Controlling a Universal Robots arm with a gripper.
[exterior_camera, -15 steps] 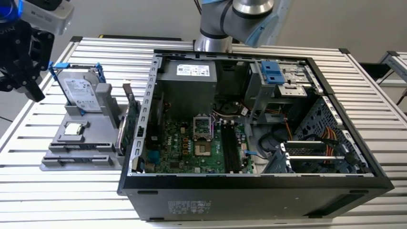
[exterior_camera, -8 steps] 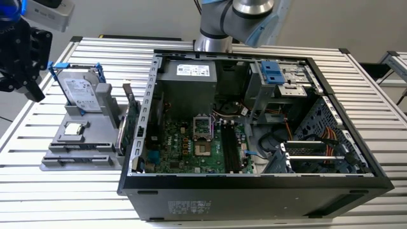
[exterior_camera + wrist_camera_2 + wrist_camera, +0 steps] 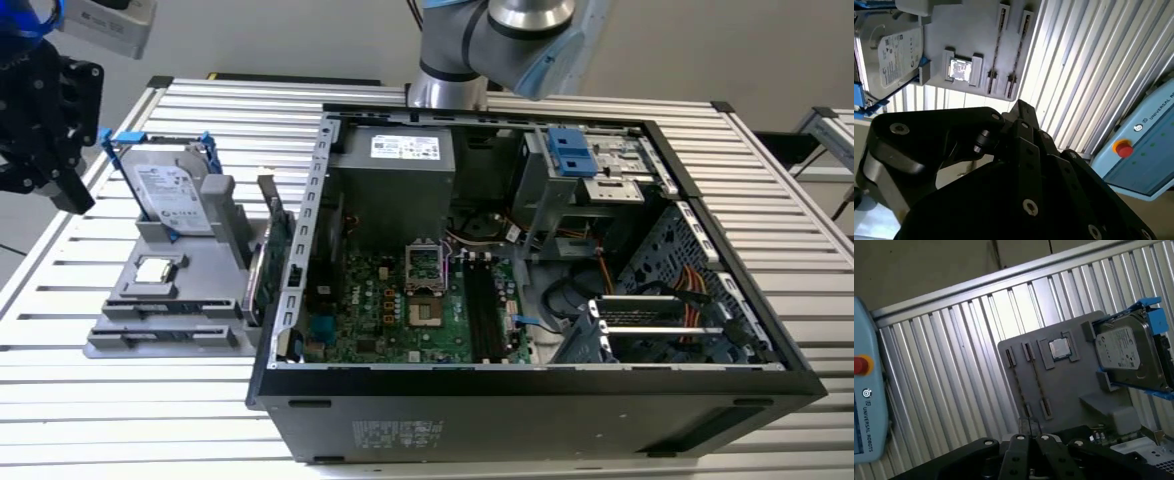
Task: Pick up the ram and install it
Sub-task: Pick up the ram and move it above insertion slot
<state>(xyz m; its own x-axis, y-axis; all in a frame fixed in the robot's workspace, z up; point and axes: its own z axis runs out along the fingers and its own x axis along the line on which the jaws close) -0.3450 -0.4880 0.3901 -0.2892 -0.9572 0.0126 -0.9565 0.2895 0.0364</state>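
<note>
Exterior view: I logged the black two-finger gripper (image 3: pixel 70 195) hanging at the exterior view's left, well apart from the open black computer tower (image 3: pixel 534 400) on the ribbed aluminium table (image 3: pixel 134 420).

First wrist view: the thin dark ram stick (image 3: pixel 1036 382) stood in the grey plastic holder (image 3: pixel 1074 385), with beige floor (image 3: pixel 929 270) beyond.

Second wrist view: the fingers looked pinched together and empty. Pickup and install were both outstanding, I judged.

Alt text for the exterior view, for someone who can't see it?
An open computer case lies on a slatted table, its motherboard exposed. On the exterior view's left, a grey holder carries a hard drive, with the black gripper hanging beside it.
</note>
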